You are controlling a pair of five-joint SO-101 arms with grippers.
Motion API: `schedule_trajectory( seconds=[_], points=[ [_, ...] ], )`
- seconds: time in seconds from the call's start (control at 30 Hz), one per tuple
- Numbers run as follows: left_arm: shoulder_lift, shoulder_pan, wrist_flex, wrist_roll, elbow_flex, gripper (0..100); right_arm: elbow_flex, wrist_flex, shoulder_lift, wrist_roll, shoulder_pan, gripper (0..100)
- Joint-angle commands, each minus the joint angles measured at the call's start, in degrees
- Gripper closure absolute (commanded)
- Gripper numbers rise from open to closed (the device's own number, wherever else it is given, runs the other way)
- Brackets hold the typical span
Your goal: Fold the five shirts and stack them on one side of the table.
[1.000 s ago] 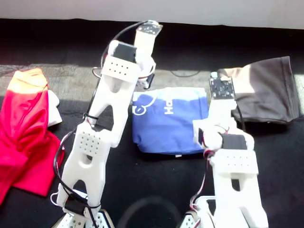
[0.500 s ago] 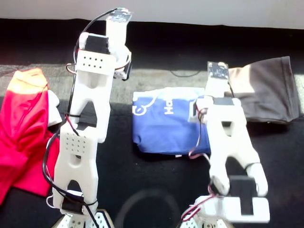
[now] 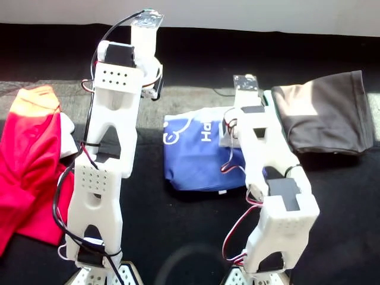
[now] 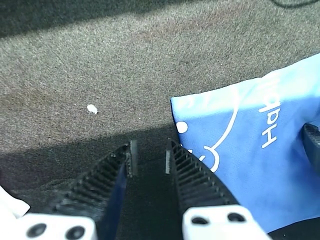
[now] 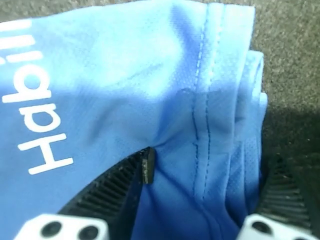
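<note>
Jaws of the right gripper [image 5: 210, 167] are straddling the blue shirt [image 5: 100, 75], spread wide. Left gripper [image 4: 149, 152] is hovering beside it, slightly parted.

Blue shirt [image 3: 191, 161], red shirt [image 3: 29, 160]

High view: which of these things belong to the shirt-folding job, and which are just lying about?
Job in hand: blue shirt, folded, mid-table; red shirt, crumpled; dark shirt; white cloth beside the red one, perhaps another shirt; left gripper; right gripper.

Lying about: black cable near the table's far edge; white speck.
</note>
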Motion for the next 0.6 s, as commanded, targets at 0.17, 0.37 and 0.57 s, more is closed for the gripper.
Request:
schedule_trajectory(
  seconds=[0.17, 0.37, 0.57],
  points=[
    [-4.4, -3.2, 0.3, 0.5, -1.7, 89, -8.8, 6.6, 5.8, -0.4, -3.1, 99.8],
    [-4.4, -4.4, 0.4, 0.5, -1.7, 89, -12.1, 11.3, 6.8, -0.5, -2.9, 99.1],
    [-4.4, -5.9, 0.7, 0.5, -1.8, 89, -14.0, 14.2, -2.6, 1.2, -0.1, 99.2]
  ],
)
